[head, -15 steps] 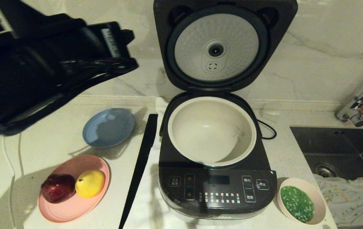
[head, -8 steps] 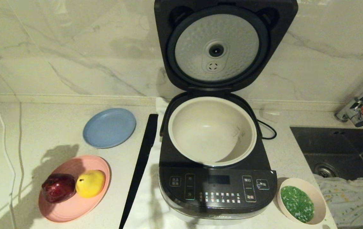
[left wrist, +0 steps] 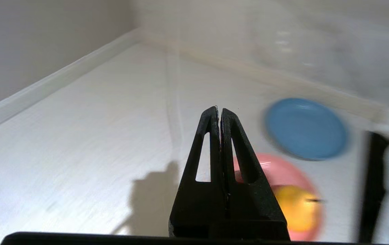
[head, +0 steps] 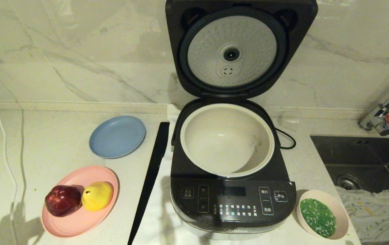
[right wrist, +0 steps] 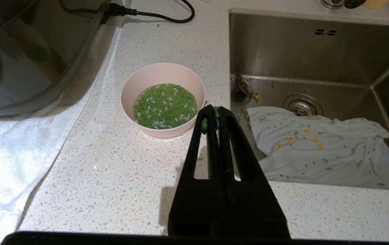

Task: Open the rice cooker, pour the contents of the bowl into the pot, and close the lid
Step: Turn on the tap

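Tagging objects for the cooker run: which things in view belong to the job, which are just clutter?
Job:
- rice cooker, lid up
- pot, empty
- bowl with its contents

Clutter:
- blue plate
- pink plate with red fruit and yellow fruit
- black strip
- sink, cloth

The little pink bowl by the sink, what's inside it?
The bowl holds green bits mixed with white grains, spread across its floor. What lies beneath that layer is covered. No hand touches it.
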